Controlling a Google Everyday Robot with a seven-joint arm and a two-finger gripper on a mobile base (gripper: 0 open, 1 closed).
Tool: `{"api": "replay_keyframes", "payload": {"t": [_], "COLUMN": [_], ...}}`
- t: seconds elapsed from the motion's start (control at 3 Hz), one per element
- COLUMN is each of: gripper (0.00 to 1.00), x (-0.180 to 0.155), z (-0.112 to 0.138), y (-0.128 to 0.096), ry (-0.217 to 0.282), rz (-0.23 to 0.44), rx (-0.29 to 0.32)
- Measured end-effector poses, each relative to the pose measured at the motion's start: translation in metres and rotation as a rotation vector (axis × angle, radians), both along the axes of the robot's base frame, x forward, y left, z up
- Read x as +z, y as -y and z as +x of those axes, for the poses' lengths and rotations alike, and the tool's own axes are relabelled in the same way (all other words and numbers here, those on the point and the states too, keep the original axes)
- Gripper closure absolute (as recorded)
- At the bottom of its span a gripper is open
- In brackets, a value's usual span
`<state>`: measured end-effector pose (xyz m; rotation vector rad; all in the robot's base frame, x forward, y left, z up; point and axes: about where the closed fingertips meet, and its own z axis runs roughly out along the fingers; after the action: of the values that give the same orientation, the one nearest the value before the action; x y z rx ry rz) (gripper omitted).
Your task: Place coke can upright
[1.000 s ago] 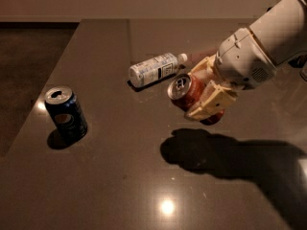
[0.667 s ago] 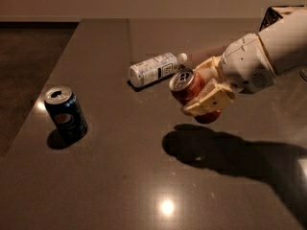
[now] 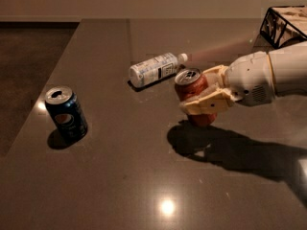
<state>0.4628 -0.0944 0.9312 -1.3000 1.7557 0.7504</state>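
Red-orange coke can (image 3: 191, 87): a little right of the worktop's (image 3: 120, 176) middle, top up, leaning slightly; whether its base touches down cannot be told.
Gripper (image 3: 201, 96): reaches in from the right edge, jaws clamped around the can's body.
Release risk: letting go while the can leans or hangs clear would likely tip it and send it rolling.
Neighbour risk: plastic bottle (image 3: 156, 68) lies just behind, toward the far edge; a careless retreat could knock it.
Pepsi can (image 3: 66, 114): upright near the left edge, well apart.
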Motion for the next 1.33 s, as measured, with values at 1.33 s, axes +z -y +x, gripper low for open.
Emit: {"api": "replay_keyframes", "payload": {"t": [1.33], "gripper": [1.00], "x": [-0.029], "z": [-0.012], "y": [-0.006], "ry": [0.105], "rz": [0.279], "rx": [-0.019]}}
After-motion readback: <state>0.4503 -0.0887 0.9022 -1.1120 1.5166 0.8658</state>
